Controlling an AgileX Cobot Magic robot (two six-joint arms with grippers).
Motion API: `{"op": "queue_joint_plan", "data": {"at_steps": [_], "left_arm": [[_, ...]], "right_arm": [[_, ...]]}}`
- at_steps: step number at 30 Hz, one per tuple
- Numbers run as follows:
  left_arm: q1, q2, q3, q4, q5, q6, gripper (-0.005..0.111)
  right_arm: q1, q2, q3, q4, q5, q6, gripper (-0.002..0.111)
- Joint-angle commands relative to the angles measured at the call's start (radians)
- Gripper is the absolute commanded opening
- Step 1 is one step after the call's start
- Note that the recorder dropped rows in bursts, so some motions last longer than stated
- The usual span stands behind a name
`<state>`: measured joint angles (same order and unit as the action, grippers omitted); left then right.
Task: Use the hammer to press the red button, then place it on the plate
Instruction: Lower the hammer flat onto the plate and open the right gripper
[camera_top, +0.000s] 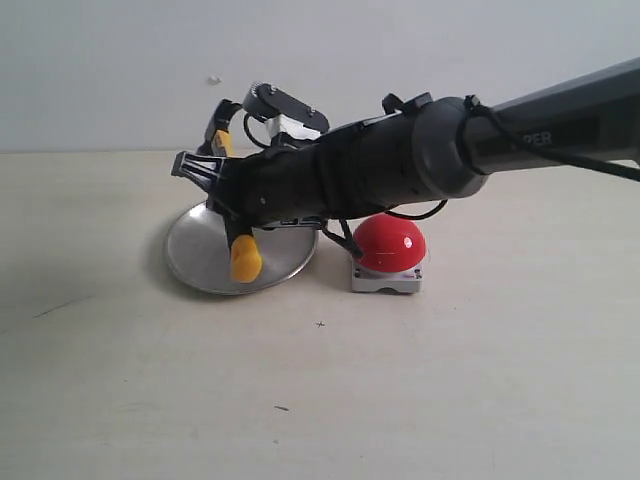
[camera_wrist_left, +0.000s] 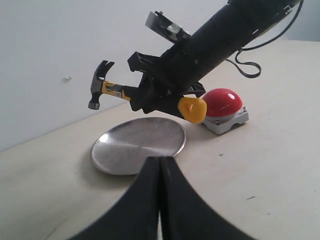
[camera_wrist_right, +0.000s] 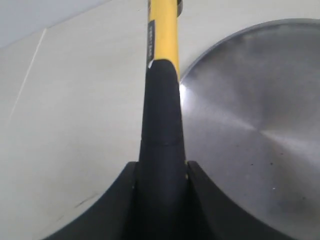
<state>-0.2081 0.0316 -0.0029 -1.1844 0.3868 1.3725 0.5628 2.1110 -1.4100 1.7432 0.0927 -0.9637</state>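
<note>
My right gripper (camera_top: 226, 192) reaches across from the right and is shut on the hammer (camera_top: 245, 258) by its black handle. The hammer hangs tilted just above the plate (camera_top: 195, 250), yellow end toward the front, dark head (camera_wrist_left: 99, 85) raised at the back. In the right wrist view the handle (camera_wrist_right: 162, 100) runs out between the fingers (camera_wrist_right: 210, 200), beside the plate's rim (camera_wrist_right: 250, 100). The red button (camera_top: 392, 243) sits on its grey base just right of the plate, under the right arm. My left gripper (camera_wrist_left: 160, 161) is shut on nothing, in front of the plate (camera_wrist_left: 137, 145).
The beige table (camera_top: 450, 390) stretches in front of the plate and the button. A pale wall stands close behind. The right arm's black cable (camera_wrist_left: 247, 65) loops down near the button (camera_wrist_left: 222, 101).
</note>
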Motion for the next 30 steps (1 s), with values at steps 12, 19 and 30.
{"op": "queue_joint_plan", "data": {"at_steps": [12, 19, 30], "left_arm": [[0.000, -0.007, 0.003, 0.002, 0.003, -0.006, 0.000], [0.000, -0.007, 0.003, 0.002, 0.003, -0.006, 0.000], [0.000, -0.007, 0.003, 0.002, 0.003, -0.006, 0.000]], "right_arm": [[-0.008, 0.154, -0.153, 0.001, -0.043, 0.023, 0.000], [-0.008, 0.200, -0.162, 0.001, -0.065, 0.013, 0.000], [-0.008, 0.239, -0.162, 0.001, -0.043, -0.039, 0.000]]}}
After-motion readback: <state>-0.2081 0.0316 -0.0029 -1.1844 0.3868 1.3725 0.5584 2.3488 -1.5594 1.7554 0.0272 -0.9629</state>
